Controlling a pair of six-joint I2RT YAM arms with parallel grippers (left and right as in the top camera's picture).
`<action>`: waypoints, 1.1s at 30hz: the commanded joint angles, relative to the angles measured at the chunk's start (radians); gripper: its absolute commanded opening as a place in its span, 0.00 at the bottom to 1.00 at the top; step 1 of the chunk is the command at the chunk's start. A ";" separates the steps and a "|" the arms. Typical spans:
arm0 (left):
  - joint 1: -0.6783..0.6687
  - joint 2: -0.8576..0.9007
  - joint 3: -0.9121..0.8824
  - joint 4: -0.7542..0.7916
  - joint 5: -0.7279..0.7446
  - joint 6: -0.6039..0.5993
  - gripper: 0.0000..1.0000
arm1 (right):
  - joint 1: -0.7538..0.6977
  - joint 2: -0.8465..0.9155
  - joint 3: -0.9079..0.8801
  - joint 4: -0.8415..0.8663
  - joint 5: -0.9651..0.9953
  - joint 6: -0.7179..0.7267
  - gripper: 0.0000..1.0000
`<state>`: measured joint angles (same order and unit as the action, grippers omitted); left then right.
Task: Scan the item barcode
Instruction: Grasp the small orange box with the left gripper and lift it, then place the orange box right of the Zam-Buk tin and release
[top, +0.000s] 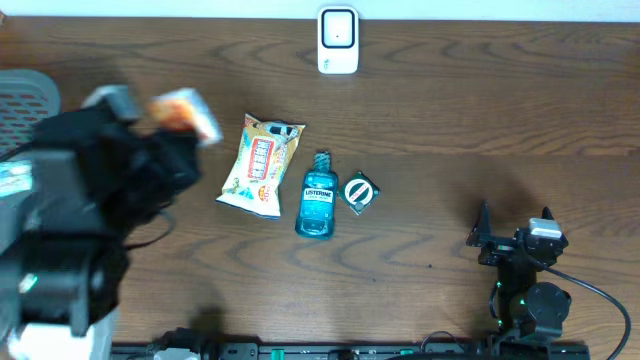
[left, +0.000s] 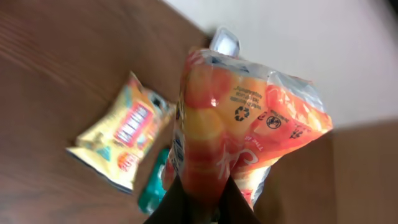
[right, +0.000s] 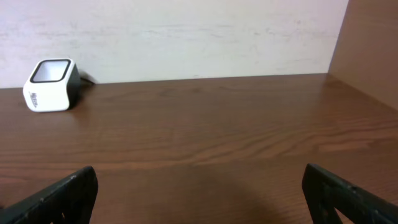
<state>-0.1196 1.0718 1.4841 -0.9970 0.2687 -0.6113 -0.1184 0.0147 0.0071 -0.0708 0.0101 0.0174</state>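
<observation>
The left gripper (left: 202, 200) pinches the orange snack bag (left: 239, 118) above the left edge of the table (top: 460, 110); the right gripper (right: 202, 196) stands spread. The bag's barcode side should squarely face the barcode scanner (top: 338, 40) at the back edge.

Only one brand name is readable: LISTERINE

LISTERINE stands in white on the label of the blue bottle (top: 318, 197). Just left of the bottle, the yellow bag (top: 261, 165) has a red panel of lettering too small to read. Just right of the bottle, the black packet (top: 361, 192) bears a white ring crossed by a bar. The orange bag (left: 239, 124), well left of the bottle, shows a three-arrow recycling sign under fine print, a round mark beside it and large white characters, none legible. Print on the scanner (right: 51, 84) is blurred.
</observation>
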 joint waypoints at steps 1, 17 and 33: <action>-0.133 0.082 -0.044 0.037 -0.060 -0.030 0.07 | -0.002 -0.007 -0.002 -0.004 -0.005 -0.008 0.99; -0.568 0.611 -0.058 0.372 -0.087 -0.097 0.07 | -0.002 -0.007 -0.002 -0.004 -0.005 -0.008 0.99; -0.741 0.965 -0.058 0.615 -0.113 -0.240 0.09 | -0.002 -0.007 -0.002 -0.004 -0.005 -0.008 0.99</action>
<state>-0.8471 2.0190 1.4281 -0.3672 0.1894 -0.8162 -0.1184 0.0147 0.0071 -0.0704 0.0101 0.0174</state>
